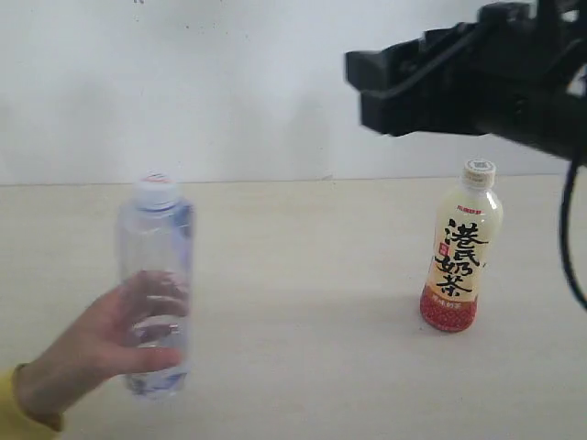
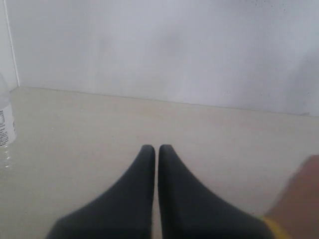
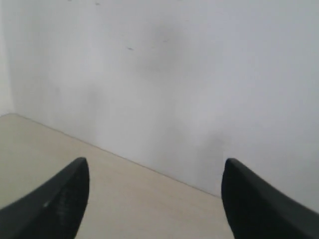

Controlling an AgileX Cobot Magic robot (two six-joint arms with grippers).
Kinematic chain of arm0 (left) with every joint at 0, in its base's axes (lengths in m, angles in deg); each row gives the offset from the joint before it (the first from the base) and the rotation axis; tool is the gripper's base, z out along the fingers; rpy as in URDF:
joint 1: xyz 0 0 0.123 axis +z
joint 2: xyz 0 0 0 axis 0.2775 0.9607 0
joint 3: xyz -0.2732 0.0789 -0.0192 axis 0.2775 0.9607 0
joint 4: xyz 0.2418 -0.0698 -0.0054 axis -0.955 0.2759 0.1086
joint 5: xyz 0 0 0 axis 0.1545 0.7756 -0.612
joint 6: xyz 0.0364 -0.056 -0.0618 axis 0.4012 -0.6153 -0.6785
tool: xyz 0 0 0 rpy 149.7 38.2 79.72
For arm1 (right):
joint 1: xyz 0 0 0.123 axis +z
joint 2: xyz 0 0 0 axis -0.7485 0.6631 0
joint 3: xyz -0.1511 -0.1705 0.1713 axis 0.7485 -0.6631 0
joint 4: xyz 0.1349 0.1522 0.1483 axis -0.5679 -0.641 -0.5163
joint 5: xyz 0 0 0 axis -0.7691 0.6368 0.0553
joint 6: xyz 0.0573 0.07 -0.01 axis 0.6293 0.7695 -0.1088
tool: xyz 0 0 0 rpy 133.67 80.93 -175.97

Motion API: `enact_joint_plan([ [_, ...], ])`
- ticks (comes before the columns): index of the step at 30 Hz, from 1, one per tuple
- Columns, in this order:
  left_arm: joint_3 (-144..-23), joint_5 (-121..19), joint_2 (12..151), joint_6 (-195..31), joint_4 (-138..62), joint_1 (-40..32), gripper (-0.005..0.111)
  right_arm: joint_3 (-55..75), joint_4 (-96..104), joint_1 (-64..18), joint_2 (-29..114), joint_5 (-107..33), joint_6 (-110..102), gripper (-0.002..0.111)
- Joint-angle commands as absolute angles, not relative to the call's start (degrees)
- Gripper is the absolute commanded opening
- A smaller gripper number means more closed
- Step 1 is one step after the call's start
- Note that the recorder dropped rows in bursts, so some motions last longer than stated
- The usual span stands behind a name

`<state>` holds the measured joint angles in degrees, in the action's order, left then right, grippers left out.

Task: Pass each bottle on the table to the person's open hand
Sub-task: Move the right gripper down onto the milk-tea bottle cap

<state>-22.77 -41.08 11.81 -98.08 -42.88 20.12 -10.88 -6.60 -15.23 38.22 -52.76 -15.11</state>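
The person's hand [image 1: 96, 353], with a mustard-yellow cuff, is wrapped around the tall clear bluish bottle [image 1: 156, 243] with a white cap and holds it upright at the lower left of the exterior view. On the table [image 1: 303, 275], the cream-and-red tea bottle [image 1: 461, 257] stands upright at the right. My right gripper [image 3: 155, 167] is open and empty; its black arm [image 1: 459, 78] hangs high above the tea bottle. My left gripper [image 2: 157, 147] is shut on nothing, well above bare tabletop. Only a sliver of a clear labelled bottle [image 2: 4, 124] shows at the edge of the left wrist view.
A plain white wall [image 1: 229, 82] runs along the table's far edge. In the left wrist view a blurred part of the hand [image 2: 301, 194] and its yellow cuff [image 2: 274, 226] lies beside my left gripper.
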Motion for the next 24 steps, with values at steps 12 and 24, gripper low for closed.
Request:
enact_joint_plan([
  [12,-22.9,-40.9,11.7,-98.3,-42.9,20.3,0.004,-22.9,-10.7,-29.7,34.4,-57.7,-19.6,0.07],
  [24,-22.9,-40.9,11.7,-98.3,-42.9,20.3,0.004,-28.8,-3.2,-29.7,44.5,-74.2,-10.5,0.07],
])
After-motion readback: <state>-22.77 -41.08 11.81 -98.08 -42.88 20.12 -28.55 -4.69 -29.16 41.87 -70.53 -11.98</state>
